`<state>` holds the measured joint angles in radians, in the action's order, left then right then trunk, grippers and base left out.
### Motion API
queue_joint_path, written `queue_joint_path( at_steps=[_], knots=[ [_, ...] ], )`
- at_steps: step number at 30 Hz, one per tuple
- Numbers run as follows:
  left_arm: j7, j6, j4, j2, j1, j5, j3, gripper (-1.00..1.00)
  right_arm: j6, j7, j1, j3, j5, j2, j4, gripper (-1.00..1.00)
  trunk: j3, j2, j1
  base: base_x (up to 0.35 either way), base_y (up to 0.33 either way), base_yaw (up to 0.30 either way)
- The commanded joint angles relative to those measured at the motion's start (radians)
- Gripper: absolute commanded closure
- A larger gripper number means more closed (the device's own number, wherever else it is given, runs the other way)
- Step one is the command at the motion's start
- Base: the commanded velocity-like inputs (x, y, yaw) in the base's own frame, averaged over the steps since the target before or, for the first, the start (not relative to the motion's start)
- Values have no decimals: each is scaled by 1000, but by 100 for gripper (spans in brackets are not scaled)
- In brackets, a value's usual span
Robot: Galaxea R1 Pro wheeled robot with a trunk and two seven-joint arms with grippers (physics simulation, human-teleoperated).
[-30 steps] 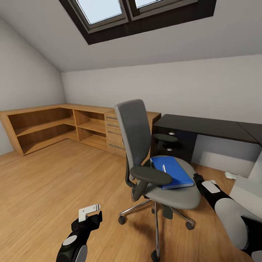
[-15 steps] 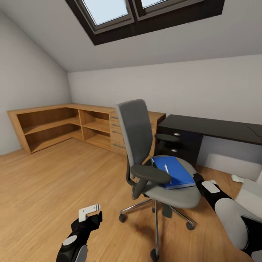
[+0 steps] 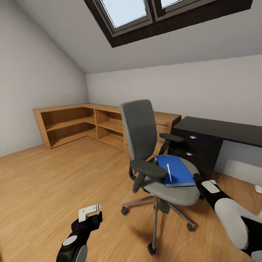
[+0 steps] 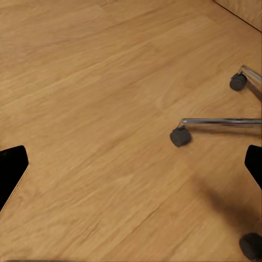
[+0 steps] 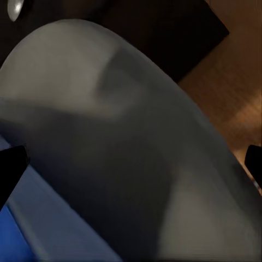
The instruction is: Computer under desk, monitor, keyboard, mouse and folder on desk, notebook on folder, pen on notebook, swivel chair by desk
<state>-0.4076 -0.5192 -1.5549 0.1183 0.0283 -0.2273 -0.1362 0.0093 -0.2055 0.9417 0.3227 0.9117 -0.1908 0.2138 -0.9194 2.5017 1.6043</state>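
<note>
Head view panned left, swivel chair (image 3: pixel 153 153) perhaps unmoved, folder (image 3: pixel 176 171) aboard

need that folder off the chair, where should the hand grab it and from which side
Grip the folder at its front-right edge, the thin dark edge facing the right hand, which sits close beside the seat. It lies flat, so probably slide one finger under that corner. The armrest blocks the other side, and a pen rests on top, so keep it level.
</note>
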Motion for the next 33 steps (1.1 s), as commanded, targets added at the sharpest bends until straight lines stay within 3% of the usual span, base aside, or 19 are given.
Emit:
queue_joint_path(
  at_steps=[1, 13, 33],
  knots=[
    [-10, -2, -1, 0, 1, -10, -2, -100, 1, -2, 0, -1, 23, 0, 2, -100, -1, 0, 0, 0, 0, 260],
    [-10, -2, 6, 0, 1, -10, -2, -100, 1, -2, 0, -1, 23, 0, 2, -100, 4, 0, 0, 0, 0, 247],
    [-10, -2, 19, 1, 1, -10, -11, -100, 2, -2, 0, -1, 24, 0, 3, -100, 4, 0, 0, 0, 0, 11]
  ],
)
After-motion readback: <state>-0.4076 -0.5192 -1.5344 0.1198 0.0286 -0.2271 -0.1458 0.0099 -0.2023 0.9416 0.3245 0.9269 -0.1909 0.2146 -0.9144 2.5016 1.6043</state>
